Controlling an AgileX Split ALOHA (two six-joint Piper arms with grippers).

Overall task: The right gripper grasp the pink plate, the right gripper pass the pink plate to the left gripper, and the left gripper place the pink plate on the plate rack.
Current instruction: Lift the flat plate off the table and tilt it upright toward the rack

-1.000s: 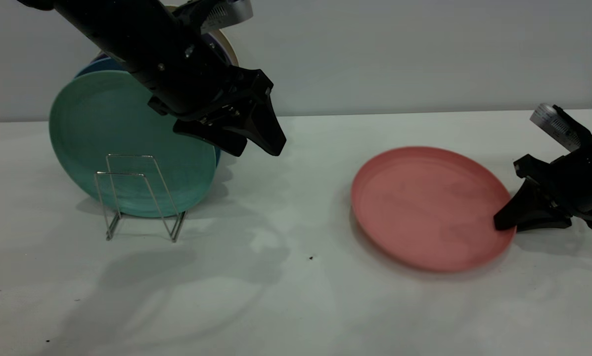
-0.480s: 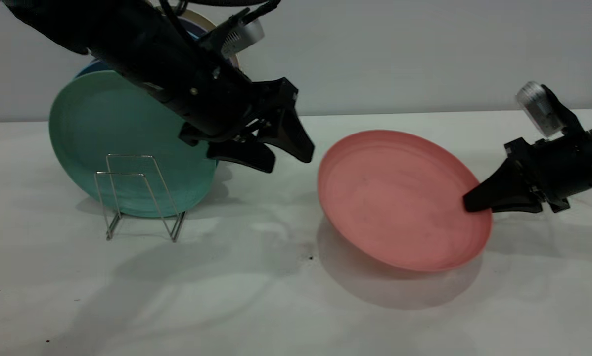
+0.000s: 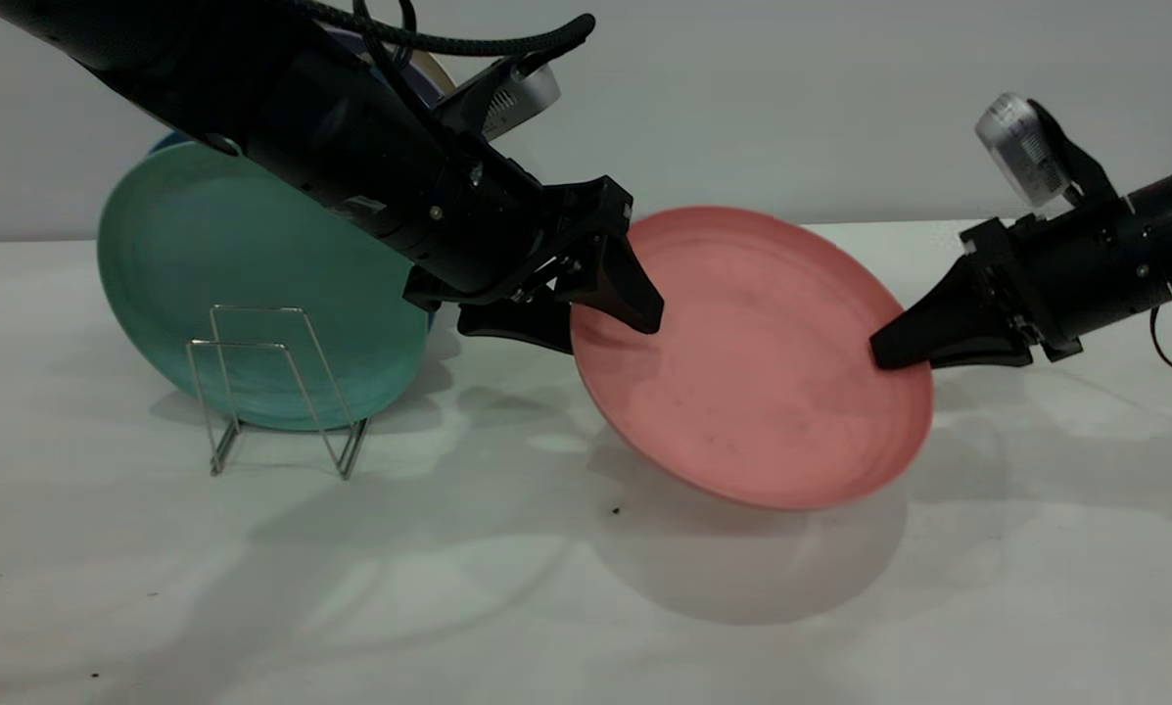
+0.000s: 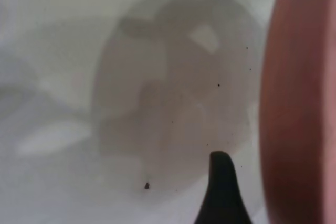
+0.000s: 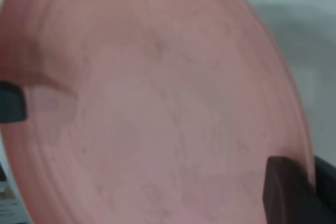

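Note:
The pink plate (image 3: pixel 752 362) hangs tilted above the table, its face turned toward the exterior camera. My right gripper (image 3: pixel 884 354) is shut on its right rim and carries it. My left gripper (image 3: pixel 610 333) is open and straddles the plate's left rim, one finger in front of the face and the other behind the edge. In the left wrist view one of its fingers (image 4: pixel 223 198) stands apart from the pink plate (image 4: pixel 299 103). The right wrist view shows the pink plate (image 5: pixel 157 103) filling the picture. The plate rack (image 3: pixel 272 392) stands at the left.
A green plate (image 3: pixel 213 284) stands upright in the rack behind the front wire loops, with more plates behind it. The left arm's thick black body reaches over the rack. Bare white table lies in front of the rack and the plate.
The right gripper has lifted the pink plate off the table, tilted it up and carried it left. The left gripper has moved right and down to the plate's left rim.

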